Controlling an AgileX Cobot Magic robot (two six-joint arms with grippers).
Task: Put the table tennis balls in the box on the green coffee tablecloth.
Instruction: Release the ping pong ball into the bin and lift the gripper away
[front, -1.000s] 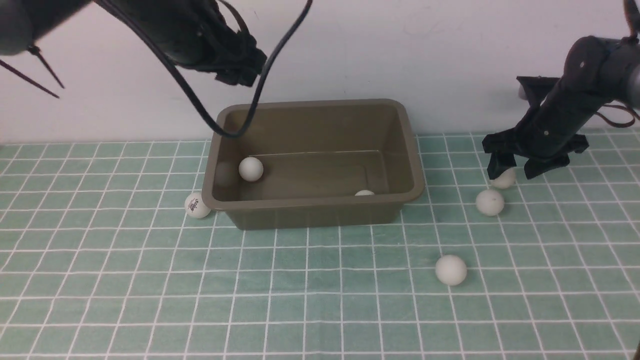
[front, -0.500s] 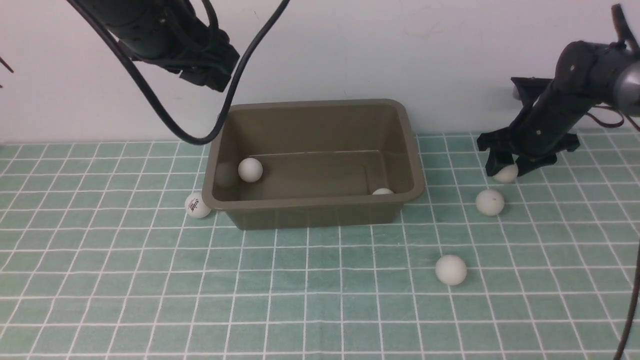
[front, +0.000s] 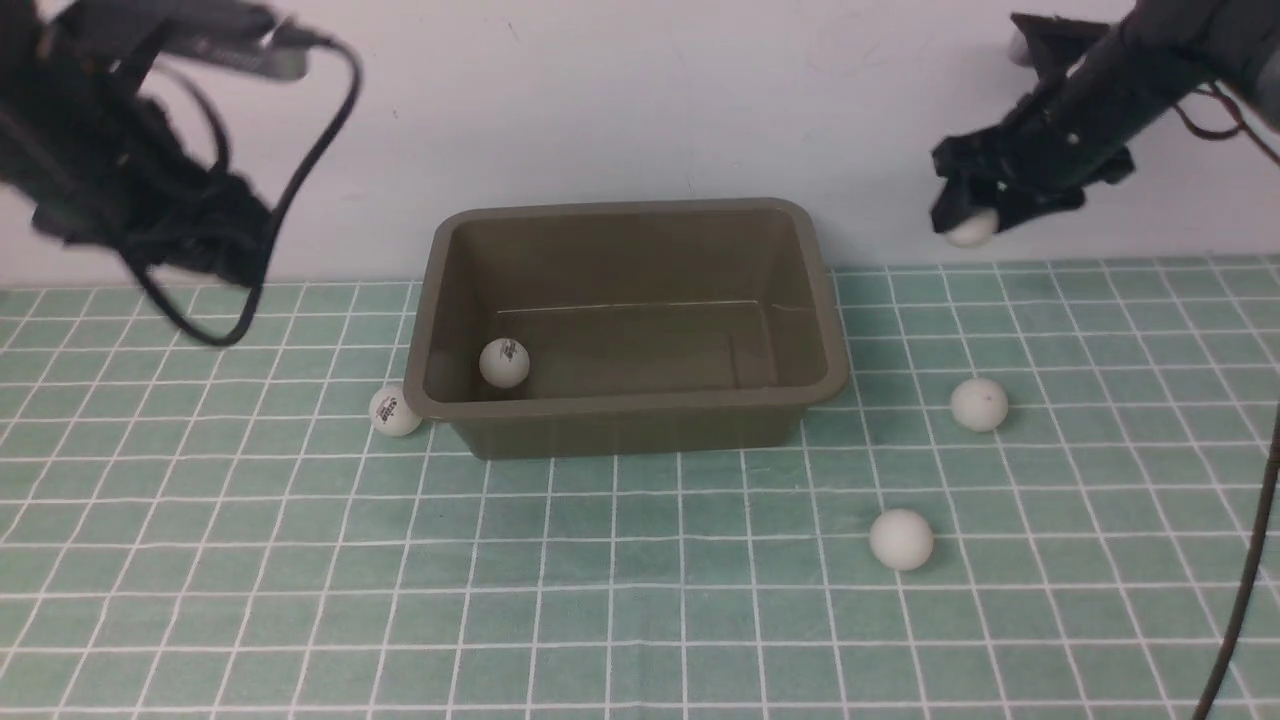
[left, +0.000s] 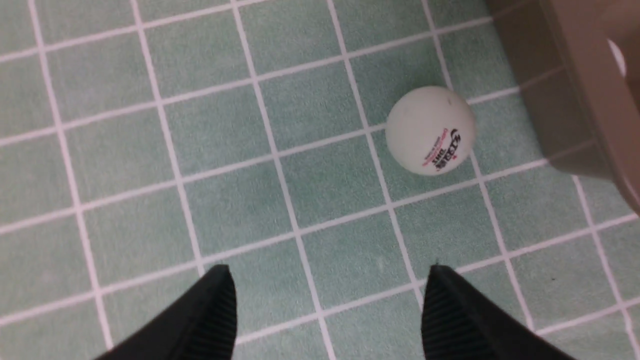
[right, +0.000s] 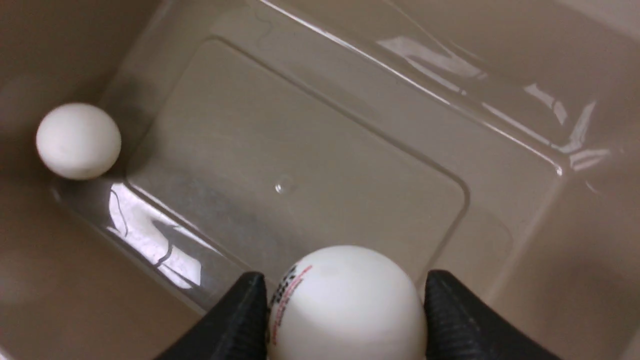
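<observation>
Right arm (front: 1100, 85) aloft, jaws pinching a ball (front: 970, 230) — left arm (front: 150, 215) high, jaws spread.

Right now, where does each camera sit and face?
Front: mid-robot, facing forward over tablecloth and box; left arm, right arm show.
Left wrist: above the tablecloth, looking down at a logo ball beside the box; open left gripper shows.
Right wrist: looks into the box; right gripper grips a white ball.
Front and left wrist share the logo ball.
</observation>
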